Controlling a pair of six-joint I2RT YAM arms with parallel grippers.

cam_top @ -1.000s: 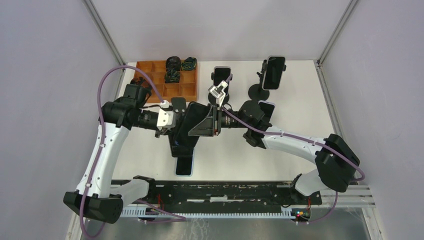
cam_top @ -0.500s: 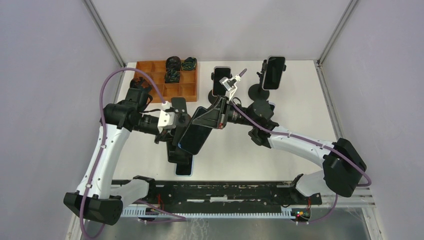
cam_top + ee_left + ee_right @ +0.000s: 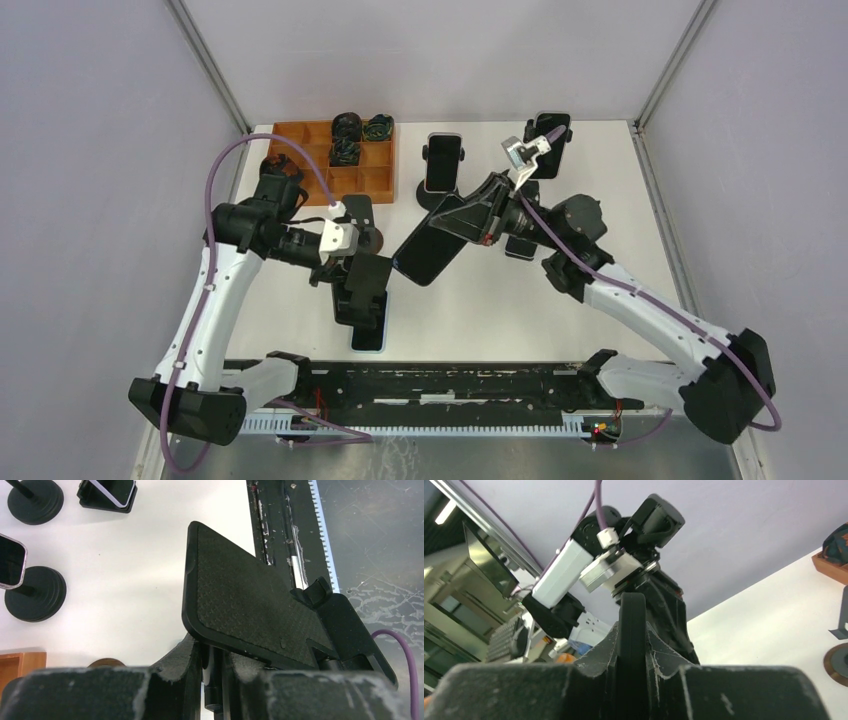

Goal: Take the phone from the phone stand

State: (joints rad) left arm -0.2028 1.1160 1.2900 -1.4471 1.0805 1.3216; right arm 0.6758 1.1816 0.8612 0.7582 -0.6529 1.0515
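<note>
My left gripper (image 3: 350, 264) is shut on the post of the black phone stand (image 3: 366, 277) left of the table's middle. In the left wrist view the stand's textured plate (image 3: 245, 607) shows bare, with its post pinched between my fingers (image 3: 220, 672). My right gripper (image 3: 458, 220) is shut on a black phone (image 3: 428, 252) and holds it tilted in the air, just right of the stand and apart from it. In the right wrist view the phone (image 3: 631, 625) stands edge-on between the fingers.
Another phone (image 3: 368, 334) lies flat by the near edge, under the stand. Two more stands with phones (image 3: 443, 162) (image 3: 549, 140) are at the back. An orange compartment tray (image 3: 362, 181) with black cables sits at the back left.
My right gripper has carried the phone up and to the right, off the stand's plate. My left gripper has kept hold of the stand, which has barely moved.
</note>
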